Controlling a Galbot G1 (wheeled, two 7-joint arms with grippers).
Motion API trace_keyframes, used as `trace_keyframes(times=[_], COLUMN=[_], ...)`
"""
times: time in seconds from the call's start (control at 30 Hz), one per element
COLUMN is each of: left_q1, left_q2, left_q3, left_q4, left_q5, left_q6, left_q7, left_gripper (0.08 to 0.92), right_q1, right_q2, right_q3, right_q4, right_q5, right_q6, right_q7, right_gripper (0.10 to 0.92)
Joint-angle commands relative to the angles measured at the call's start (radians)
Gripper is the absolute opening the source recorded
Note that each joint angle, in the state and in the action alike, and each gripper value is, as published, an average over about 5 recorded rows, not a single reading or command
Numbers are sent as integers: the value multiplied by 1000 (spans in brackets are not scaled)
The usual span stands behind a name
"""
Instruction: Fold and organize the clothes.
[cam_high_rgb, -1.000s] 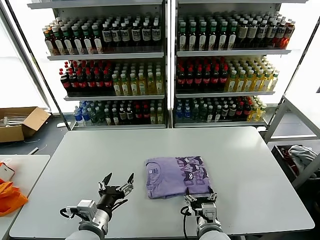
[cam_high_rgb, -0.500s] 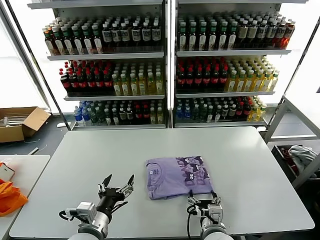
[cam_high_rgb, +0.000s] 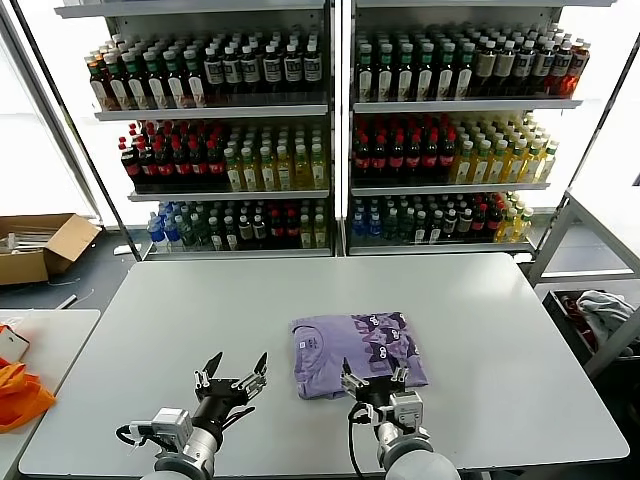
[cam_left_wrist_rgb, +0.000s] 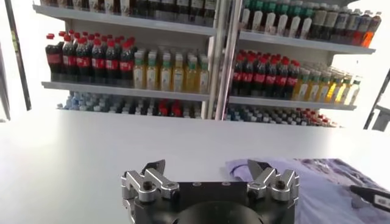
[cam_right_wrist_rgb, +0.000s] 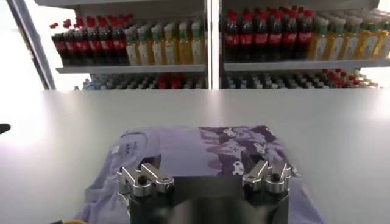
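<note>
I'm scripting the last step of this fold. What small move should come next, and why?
Probably draw both arms back to rest. The lavender T-shirt already lies folded in a compact rectangle on the table, and both the left pincer and the right pincer are open, holding nothing.

Soft cloth on a smooth matt table (cam_high_rgb: 480, 330)
The lavender T-shirt (cam_high_rgb: 355, 352) looks like soft matt cotton; both end effectors show dull grey metal fingers (cam_right_wrist_rgb: 141, 179).

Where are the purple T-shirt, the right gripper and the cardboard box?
purple T-shirt (cam_high_rgb: 350, 350), head view, middle of the folded cloth.
right gripper (cam_high_rgb: 374, 381), head view, midway between its open fingertips, at the shirt's near edge.
cardboard box (cam_high_rgb: 42, 247), head view, its open flap.
</note>
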Motion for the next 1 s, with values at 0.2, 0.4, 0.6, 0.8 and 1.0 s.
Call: trace_keyframes(times=[0.2, 0.4, 0.6, 0.8, 1.0], left_q1=[-15, -22, -20, -12, -8], left_q2=[2, 2, 0, 1, 0], left_q3=[-1, 2, 4, 3, 4], left_q4=[23, 34, 31, 23, 19], left_q5=[-2, -3, -3, -2, -1], left_q6=[4, 3, 3, 2, 3], left_q7=[-1, 2, 2, 2, 1], left_gripper=[823, 823, 823, 822, 823], right_q1=[43, 5, -7, -11, -12], right_q2=[-13, -24, -17, -14, -18], right_q3=[-76, -65, -70, -68, -66], right_q4=[-125, -93, -98, -99, -83], right_q5=[-44, -50, -59, -58, -56], right_q6=[-2, -1, -1, -1, -1], right_q7=[-32, -33, -35, -33, -30], right_gripper=[823, 823, 823, 823, 823])
